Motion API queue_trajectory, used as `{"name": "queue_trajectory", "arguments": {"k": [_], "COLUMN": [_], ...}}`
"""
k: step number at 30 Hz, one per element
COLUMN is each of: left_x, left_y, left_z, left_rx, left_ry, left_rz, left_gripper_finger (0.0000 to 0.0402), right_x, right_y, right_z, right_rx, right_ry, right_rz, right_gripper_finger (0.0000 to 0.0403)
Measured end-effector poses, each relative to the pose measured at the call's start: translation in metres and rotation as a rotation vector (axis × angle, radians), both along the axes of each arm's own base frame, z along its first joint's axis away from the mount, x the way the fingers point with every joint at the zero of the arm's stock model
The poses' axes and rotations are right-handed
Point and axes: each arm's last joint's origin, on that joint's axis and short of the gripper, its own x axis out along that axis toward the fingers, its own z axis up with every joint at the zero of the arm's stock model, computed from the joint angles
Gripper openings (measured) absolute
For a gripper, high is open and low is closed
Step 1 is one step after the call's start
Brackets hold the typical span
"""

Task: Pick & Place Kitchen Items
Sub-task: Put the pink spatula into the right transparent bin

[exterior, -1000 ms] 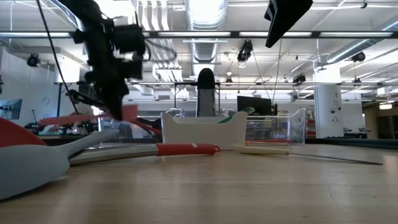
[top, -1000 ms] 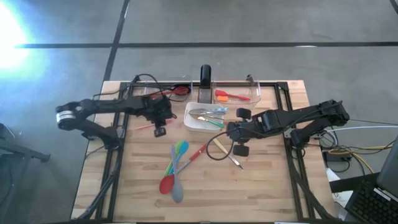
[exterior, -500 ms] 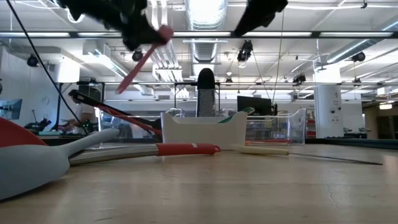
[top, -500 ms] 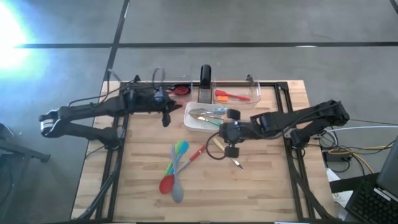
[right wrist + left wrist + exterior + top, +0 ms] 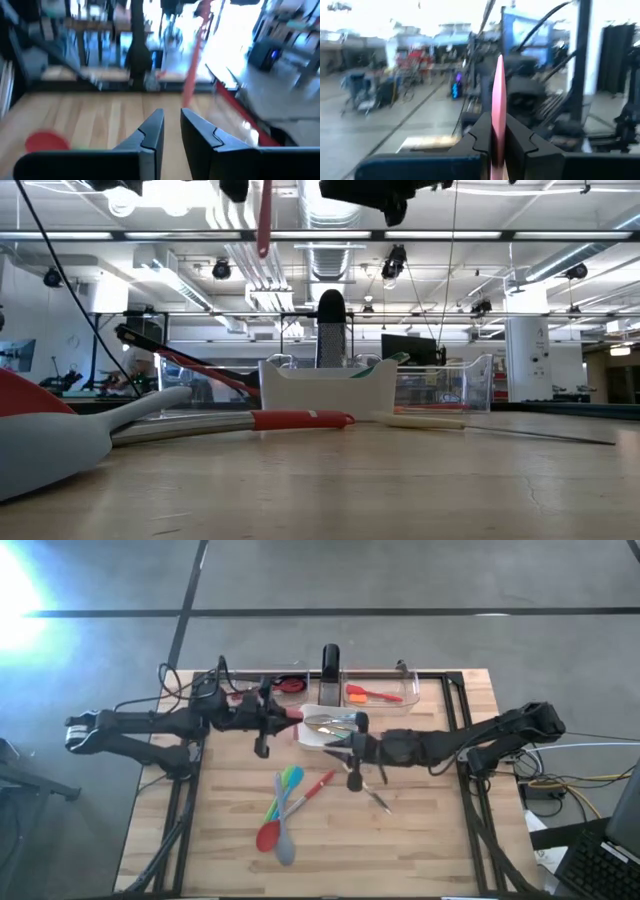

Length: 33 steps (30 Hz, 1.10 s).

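My left gripper (image 5: 270, 717) hangs above the table to the left of the white dish (image 5: 312, 742), shut on a slim pink utensil (image 5: 291, 712) that stands about upright. The utensil also shows at the top of the low view (image 5: 263, 220). My right gripper (image 5: 342, 746) hovers over the dish's near right corner and points left. Its fingers (image 5: 150, 131) stand a narrow gap apart with nothing between them. Metal cutlery (image 5: 335, 722) lies in the dish. Several coloured silicone spoons (image 5: 279, 808), a red-handled utensil (image 5: 316, 787) and a cream-handled knife (image 5: 371, 791) lie on the table. My left gripper pinches the pink utensil's handle (image 5: 498, 102) between its two fingers. The fingers lie across the handle, roughly level, coming from the table's left. The ends stick out above and below the fingers, and the utensil is lifted clear of the table.
Two clear bins stand along the far edge. One (image 5: 382, 690) holds an orange-red spatula, and the other (image 5: 285, 686) holds red utensils. A black upright post (image 5: 330, 664) stands between them. Bare wood lies near the front edge.
My left gripper has risen with the pink utensil and gone toward the far right, toward the dish. It has tipped from pointing down to about level. My right gripper has moved left from over the knife to the dish's corner and has tipped from pointing down to about level.
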Motion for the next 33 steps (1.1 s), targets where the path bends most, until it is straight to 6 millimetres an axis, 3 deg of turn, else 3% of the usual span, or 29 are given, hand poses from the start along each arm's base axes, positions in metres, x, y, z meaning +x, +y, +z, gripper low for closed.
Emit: {"name": "queue_trajectory", "arguments": {"k": [4, 12, 21, 27, 33], "left_x": [0.008, 0.028, 0.045, 0.059, 0.069], "left_y": [-0.005, -0.004, -0.004, -0.003, -0.002], "left_z": [0.000, -0.006, 0.004, 0.008, 0.015], "left_rx": [0.015, 0.029, 0.051, 0.058, 0.071], "left_ry": [-0.050, -0.043, -0.066, -0.063, -0.075], "left_rz": [-0.043, -0.098, -0.185, -0.221, -0.256], "left_gripper_finger": [0.0024, 0.0024, 0.0024, 0.0024, 0.0024], "right_x": [0.002, 0.009, 0.011, 0.012, 0.012], "right_y": [-0.006, -0.008, -0.012, -0.015, -0.016], "right_z": [0.000, 0.002, 0.007, 0.008, 0.006], "right_rx": [0.008, 0.028, 0.025, 0.024, 0.026], "right_ry": [-0.097, -0.107, -0.114, -0.110, -0.087], "right_rz": [0.010, 0.048, 0.029, 0.019, 0.015], "right_gripper_finger": [0.0079, 0.0119, 0.0156, 0.0152, 0.0124]}}
